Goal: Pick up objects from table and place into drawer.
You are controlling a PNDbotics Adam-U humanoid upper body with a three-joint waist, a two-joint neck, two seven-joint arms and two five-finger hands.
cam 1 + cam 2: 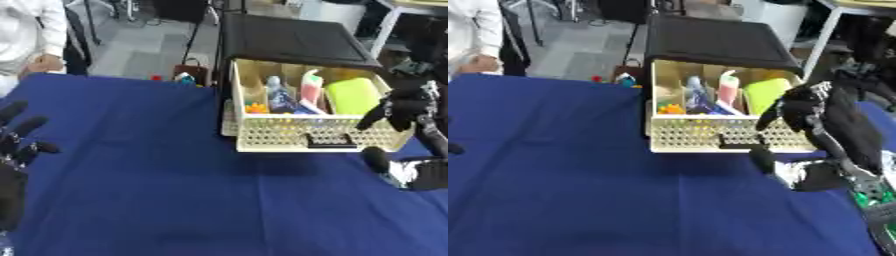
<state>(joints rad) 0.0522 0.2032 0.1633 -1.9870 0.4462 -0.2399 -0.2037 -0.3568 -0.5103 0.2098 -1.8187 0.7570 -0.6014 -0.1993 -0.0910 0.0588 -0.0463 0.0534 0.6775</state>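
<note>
I am looking down at the blue table (175,190) and the cream drawer (728,136) that stands pulled out from the black cabinet (293,40). My right hand (802,112) hangs at the drawer's right front corner, in front of the drawer's face, with its fingers bent down; I cannot see anything held in them. Below them is a dark and silver part near the drawer's front; it is the thumb of that hand. My left hand (17,145) rests at the left edge with fingers up and spread, holding nothing. The drawer already has things in it: a clear bottle (278,95), a pink and white pack (311,87), a lime green thing (354,95) and a small orange thing (255,107). The cloth in front of me looks bare, so I think most of the job is done. Two small things, one red (156,77) and one teal (185,77), are beyond the far edge of the table, not on it. To do this step well, I should bring my right fingers to the handle on the drawer's front. I cannot read any words or names on the packs or the bottle.
</note>
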